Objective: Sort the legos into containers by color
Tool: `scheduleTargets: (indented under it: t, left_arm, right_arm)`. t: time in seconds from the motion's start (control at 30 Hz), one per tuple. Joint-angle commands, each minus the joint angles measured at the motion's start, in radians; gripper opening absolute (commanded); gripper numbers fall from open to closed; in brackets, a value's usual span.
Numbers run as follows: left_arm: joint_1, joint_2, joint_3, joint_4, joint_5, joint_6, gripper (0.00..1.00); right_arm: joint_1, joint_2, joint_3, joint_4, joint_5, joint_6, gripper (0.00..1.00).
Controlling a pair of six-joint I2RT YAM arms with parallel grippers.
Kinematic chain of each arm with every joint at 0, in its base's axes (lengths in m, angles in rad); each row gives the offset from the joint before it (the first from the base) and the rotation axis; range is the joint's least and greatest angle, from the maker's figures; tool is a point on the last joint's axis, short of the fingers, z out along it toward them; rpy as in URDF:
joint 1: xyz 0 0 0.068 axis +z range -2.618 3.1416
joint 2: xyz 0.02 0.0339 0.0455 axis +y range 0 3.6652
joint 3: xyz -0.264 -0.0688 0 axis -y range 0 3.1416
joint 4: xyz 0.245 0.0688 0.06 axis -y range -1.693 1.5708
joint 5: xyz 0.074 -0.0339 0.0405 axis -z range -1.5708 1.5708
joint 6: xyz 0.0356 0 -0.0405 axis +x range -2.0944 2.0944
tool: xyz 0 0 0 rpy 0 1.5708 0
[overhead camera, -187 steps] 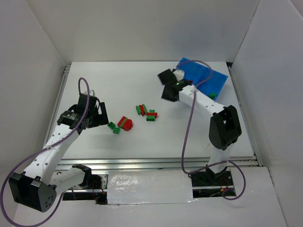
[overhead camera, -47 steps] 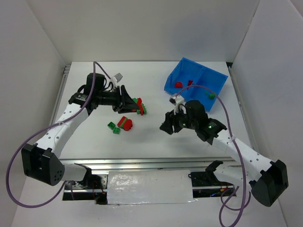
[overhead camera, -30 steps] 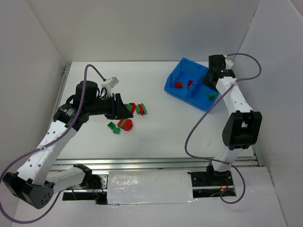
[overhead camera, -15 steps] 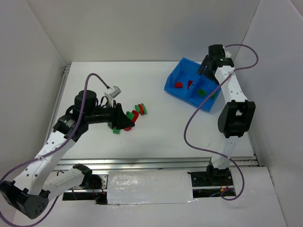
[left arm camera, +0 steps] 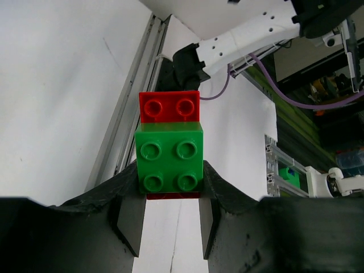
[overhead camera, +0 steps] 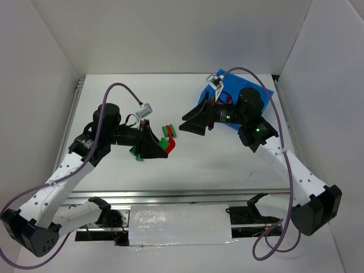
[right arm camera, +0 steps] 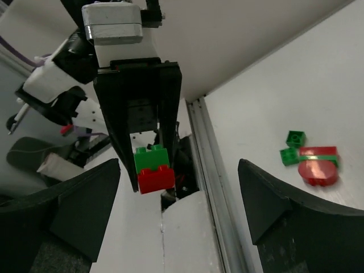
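Stack held out between hands
The left hand [left arm camera: 169, 223] clamped a green-on-red lego stack [left arm camera: 169, 162]; the right hand [right arm camera: 179, 199], spread wide, faced the stack's free end, close by.

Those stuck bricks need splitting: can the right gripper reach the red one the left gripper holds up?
Probably yes: the right gripper faces it, open, with nothing between, and the red brick juts past the left gripper.

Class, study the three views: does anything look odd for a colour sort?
Yes. The left gripper holds a green square plastic brick stuck onto a red plastic brick. This joined two-colour stack suits neither colour group until pulled apart.
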Motion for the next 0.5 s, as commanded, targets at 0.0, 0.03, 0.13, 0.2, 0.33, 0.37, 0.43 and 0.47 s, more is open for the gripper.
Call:
scheduleTargets:
  t: [0.0, 0.03, 0.13, 0.2, 0.33, 0.37, 0.43, 0.47]
  left_arm:
    - [-0.009, -0.014, 0.042, 0.120, 0.072, -0.046, 0.00]
    - [-0.010, -0.012, 0.042, 0.131, 0.077, -0.053, 0.00]
    - [-0.010, -0.016, 0.045, 0.158, 0.077, -0.073, 0.00]
    - [-0.010, -0.012, 0.047, 0.163, 0.079, -0.075, 0.00]
    - [-0.009, -0.023, 0.045, 0.201, 0.085, -0.105, 0.00]
    - [-0.010, -0.026, 0.045, 0.207, 0.077, -0.115, 0.00]
    - [-0.009, -0.035, 0.050, 0.211, 0.072, -0.115, 0.00]
    - [-0.010, -0.037, 0.051, 0.209, 0.060, -0.113, 0.00]
  right_arm:
    - [0.050, 0.026, -0.058, 0.278, -0.113, 0.141, 0.90]
    - [0.061, 0.028, -0.056, 0.273, -0.107, 0.133, 0.90]
    - [0.095, 0.028, -0.058, 0.302, -0.125, 0.139, 0.84]
    - [0.113, 0.028, -0.053, 0.302, -0.128, 0.139, 0.81]
    - [0.141, 0.035, -0.032, 0.236, -0.117, 0.097, 0.77]
    - [0.139, 0.034, -0.042, 0.246, -0.126, 0.102, 0.75]
    - [0.139, 0.029, -0.055, 0.273, -0.145, 0.122, 0.71]
    - [0.141, 0.028, -0.067, 0.282, -0.157, 0.128, 0.71]
